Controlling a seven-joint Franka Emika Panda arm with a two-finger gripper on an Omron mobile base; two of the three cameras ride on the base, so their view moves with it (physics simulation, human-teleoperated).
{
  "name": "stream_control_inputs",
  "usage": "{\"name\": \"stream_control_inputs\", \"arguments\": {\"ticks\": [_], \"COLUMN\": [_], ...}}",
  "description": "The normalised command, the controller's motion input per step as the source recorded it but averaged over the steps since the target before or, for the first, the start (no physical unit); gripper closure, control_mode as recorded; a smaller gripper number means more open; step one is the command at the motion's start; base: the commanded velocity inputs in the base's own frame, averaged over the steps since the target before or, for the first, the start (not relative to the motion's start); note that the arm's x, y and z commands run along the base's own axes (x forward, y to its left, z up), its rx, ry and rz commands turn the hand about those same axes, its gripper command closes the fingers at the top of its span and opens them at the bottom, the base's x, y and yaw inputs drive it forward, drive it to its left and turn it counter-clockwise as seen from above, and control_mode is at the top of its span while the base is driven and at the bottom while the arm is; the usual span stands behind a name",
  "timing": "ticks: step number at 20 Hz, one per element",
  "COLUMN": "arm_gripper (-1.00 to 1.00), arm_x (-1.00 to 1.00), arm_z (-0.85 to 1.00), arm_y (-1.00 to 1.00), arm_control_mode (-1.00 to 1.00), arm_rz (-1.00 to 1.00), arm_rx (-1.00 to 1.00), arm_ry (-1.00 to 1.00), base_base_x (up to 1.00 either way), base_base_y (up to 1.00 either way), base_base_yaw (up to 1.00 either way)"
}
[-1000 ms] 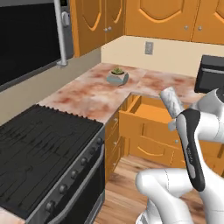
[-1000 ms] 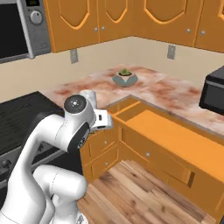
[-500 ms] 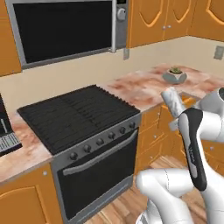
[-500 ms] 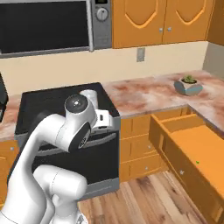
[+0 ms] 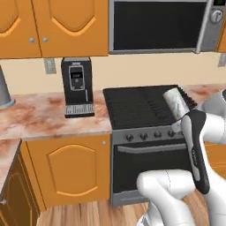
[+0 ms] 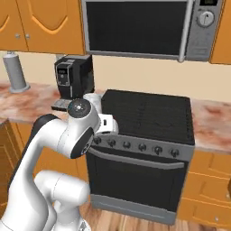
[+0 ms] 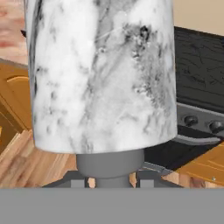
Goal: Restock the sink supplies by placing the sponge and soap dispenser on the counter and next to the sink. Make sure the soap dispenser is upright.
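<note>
My gripper (image 7: pixel 111 180) is shut on the soap dispenser (image 7: pixel 103 74), a silvery-grey marbled cylinder that looms large in the hand view with its dark neck between my fingers. From the left base view the soap dispenser (image 5: pixel 176 102) sticks up tilted above my wrist, in front of the stove. From the right it (image 6: pixel 92 100) peeks out behind my arm's joint. The reddish marbled counter (image 5: pixel 39 117) runs to the left of the stove and continues on both sides (image 6: pixel 27 101). The sponge and the sink are out of view.
A black stove (image 5: pixel 141 106) (image 6: pixel 144 113) stands straight ahead under a microwave (image 6: pixel 140 27). A black coffee machine (image 5: pixel 77 86) (image 6: pixel 72 76) sits on the counter left of it. A grey paper-towel roll (image 6: pixel 16 72) stands further left. Orange cabinets hang above.
The whole picture has swung: the base has turned, so the stove and coffee machine now face me instead of the corner counter and open drawer. The soap dispenser stays in my grip.
</note>
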Motion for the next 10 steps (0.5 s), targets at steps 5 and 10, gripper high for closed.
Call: {"name": "stream_control_inputs", "arguments": {"ticks": [5,10], "arm_gripper": [1.0,1.0], "arm_x": [0.0,0.0], "arm_z": [0.0,0.0], "arm_y": [0.0,0.0], "arm_control_mode": [1.0,1.0], "arm_rz": [0.0,0.0], "arm_rx": [0.0,0.0], "arm_ry": [0.0,0.0], "base_base_x": [0.0,-0.04], "base_base_y": [0.35,0.33], "base_base_yaw": [0.85,0.86]}}
